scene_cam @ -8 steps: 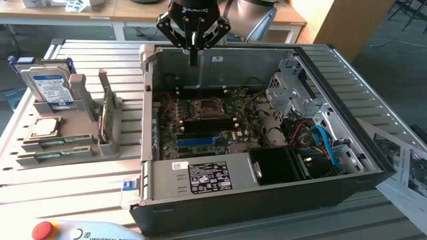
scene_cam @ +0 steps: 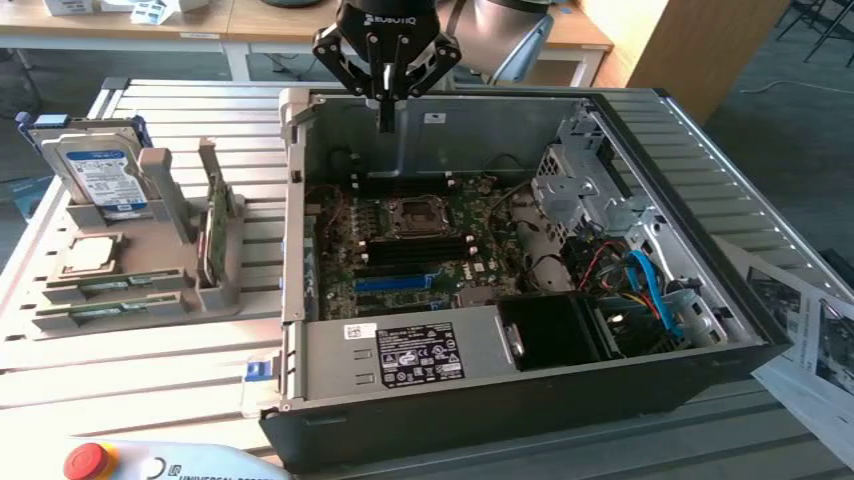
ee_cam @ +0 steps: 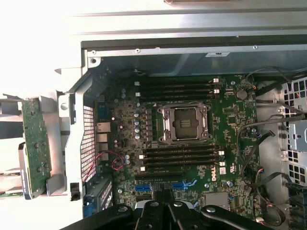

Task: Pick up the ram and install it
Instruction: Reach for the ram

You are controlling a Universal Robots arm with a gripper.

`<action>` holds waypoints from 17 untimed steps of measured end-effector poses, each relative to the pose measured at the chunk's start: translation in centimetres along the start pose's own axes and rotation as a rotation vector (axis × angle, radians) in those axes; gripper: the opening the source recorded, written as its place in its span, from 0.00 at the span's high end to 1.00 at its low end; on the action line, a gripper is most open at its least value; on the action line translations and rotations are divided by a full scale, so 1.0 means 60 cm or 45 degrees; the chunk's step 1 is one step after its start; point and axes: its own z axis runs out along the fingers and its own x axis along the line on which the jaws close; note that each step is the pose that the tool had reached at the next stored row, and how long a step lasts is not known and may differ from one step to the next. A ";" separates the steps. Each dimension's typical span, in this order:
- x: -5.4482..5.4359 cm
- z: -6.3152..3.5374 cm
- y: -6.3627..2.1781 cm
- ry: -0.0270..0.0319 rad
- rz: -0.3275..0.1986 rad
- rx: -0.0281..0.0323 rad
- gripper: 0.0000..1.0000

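Observation:
Two ram sticks (scene_cam: 118, 288) lie flat in slots of the grey holder (scene_cam: 187, 290) on the exterior view's left, thin green boards side by side. My gripper (scene_cam: 386, 112) hangs over the rear wall of the open computer case (scene_cam: 534, 395), far from the holder, with its fingers shut together and nothing between them. In the wrist view the gripper (ee_cam: 165, 205) sits over the motherboard (ee_cam: 230, 115), near the black memory slots (ee_cam: 180, 158) beside the bare CPU socket (ee_cam: 184, 123). A second bank of memory slots (ee_cam: 180, 88) lies on the socket's other side.
The holder also carries a silver hard drive with a blue label (scene_cam: 100, 172), an upright green expansion card (scene_cam: 210, 215) and a CPU chip (scene_cam: 90, 255). Inside the case are the drive cage (scene_cam: 577, 185), loose cables (scene_cam: 641, 275) and the power supply (scene_cam: 414, 355). A red stop button (scene_cam: 87, 460) is in front.

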 end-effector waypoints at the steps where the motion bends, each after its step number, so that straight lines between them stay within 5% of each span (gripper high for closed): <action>1: 0.001 0.000 0.000 0.0000 0.000 0.0001 0.90; 17: 0.025 -0.001 -0.002 -0.0001 0.000 -0.0001 0.90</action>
